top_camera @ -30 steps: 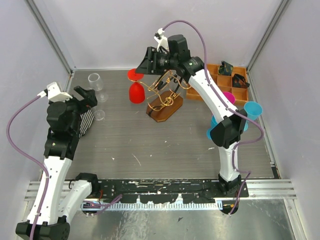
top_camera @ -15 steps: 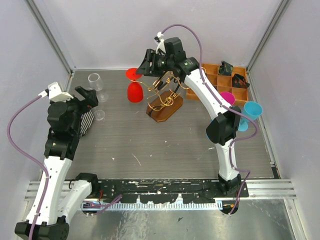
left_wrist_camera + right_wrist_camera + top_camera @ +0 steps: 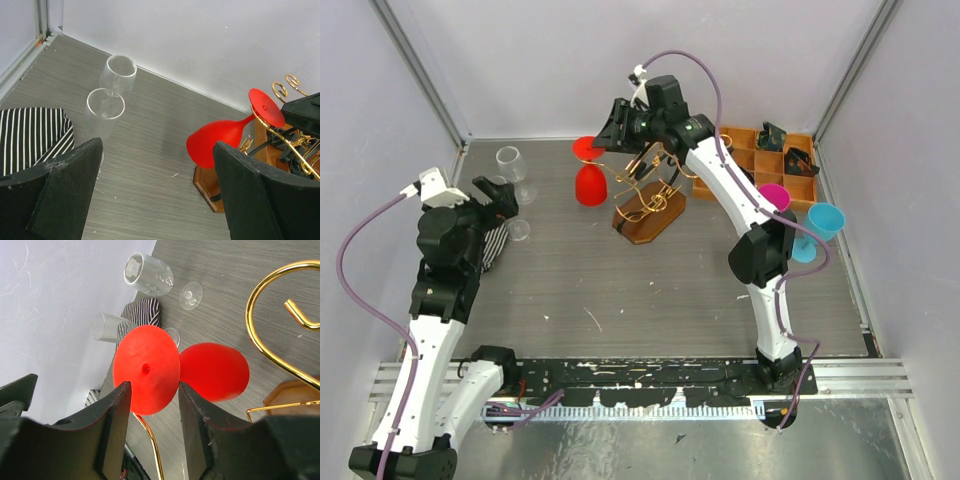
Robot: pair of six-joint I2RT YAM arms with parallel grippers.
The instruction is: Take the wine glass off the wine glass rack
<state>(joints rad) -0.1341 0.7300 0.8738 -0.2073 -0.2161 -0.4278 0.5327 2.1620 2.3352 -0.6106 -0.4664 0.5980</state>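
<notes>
The red wine glass [image 3: 590, 186] hangs upside down from the left end of the wine glass rack [image 3: 645, 222], a gold wire stand on a brown wooden base. In the right wrist view its round foot [image 3: 147, 367] sits between the tips of my right gripper [image 3: 152, 390], and both pads are closing on the foot's rim; the bowl [image 3: 215, 371] hangs behind. My right gripper [image 3: 607, 132] reaches over the rack from the right. My left gripper [image 3: 498, 196] stands wide open at the left, well away from the glass [image 3: 215, 142], with nothing in it [image 3: 157, 146].
Two clear glasses [image 3: 118, 75] [image 3: 105, 107] stand at the back left next to a striped cloth [image 3: 492, 245]. An orange-brown compartmented tray [image 3: 790, 160] sits at the back right. A pink cup [image 3: 775, 195] and a blue cup [image 3: 825, 218] stand by the right arm.
My right gripper has shifted slightly left over the rack and its jaws have narrowed onto the foot of the red glass. The left arm has barely moved.
</notes>
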